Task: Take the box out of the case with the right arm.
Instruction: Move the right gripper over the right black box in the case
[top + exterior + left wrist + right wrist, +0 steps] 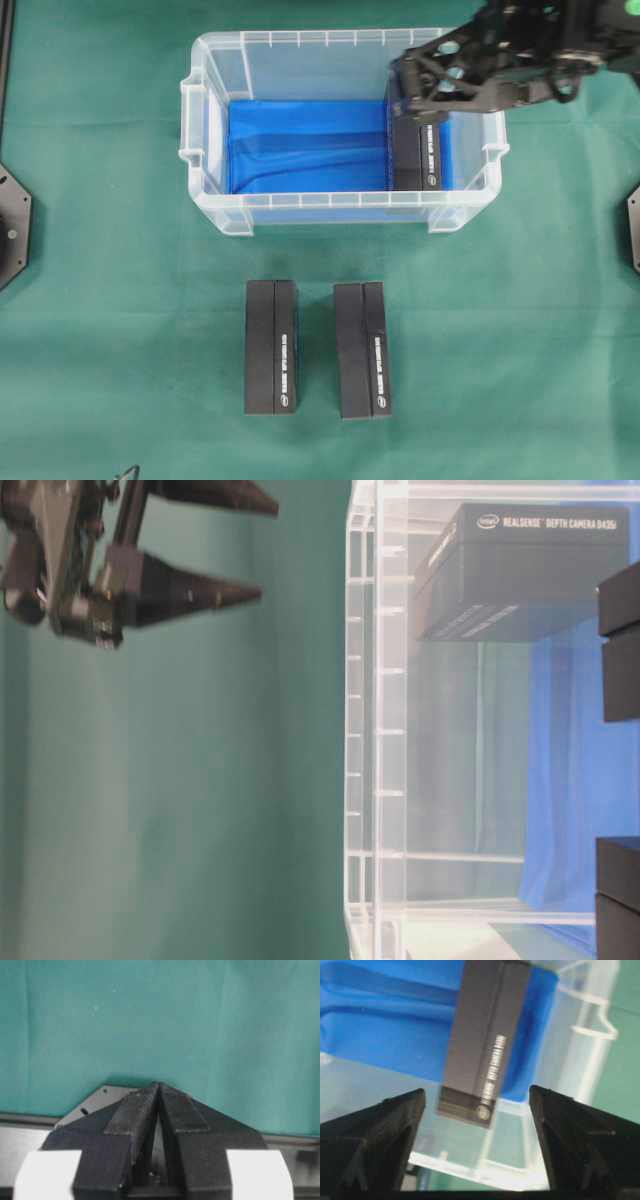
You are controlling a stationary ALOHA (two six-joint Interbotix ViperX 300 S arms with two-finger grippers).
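Note:
The case [200, 150] is a clear plastic bin with a blue sheet on its floor. One black box [417, 152] lies inside it against the right end wall. My right gripper [405, 95] hovers over that box, above the rim, open and empty. In the right wrist view the box [487, 1035] lies below and ahead, between the spread fingers of the right gripper [477, 1097]. The table-level view shows the gripper [255, 545] above the case's rim, apart from the box [520, 575]. My left gripper [158, 1084] is shut and empty over green cloth.
Two more black boxes [272, 347] [362, 349] lie side by side on the green cloth in front of the case. Black base plates sit at the left edge [10, 225] and the right edge [633, 230].

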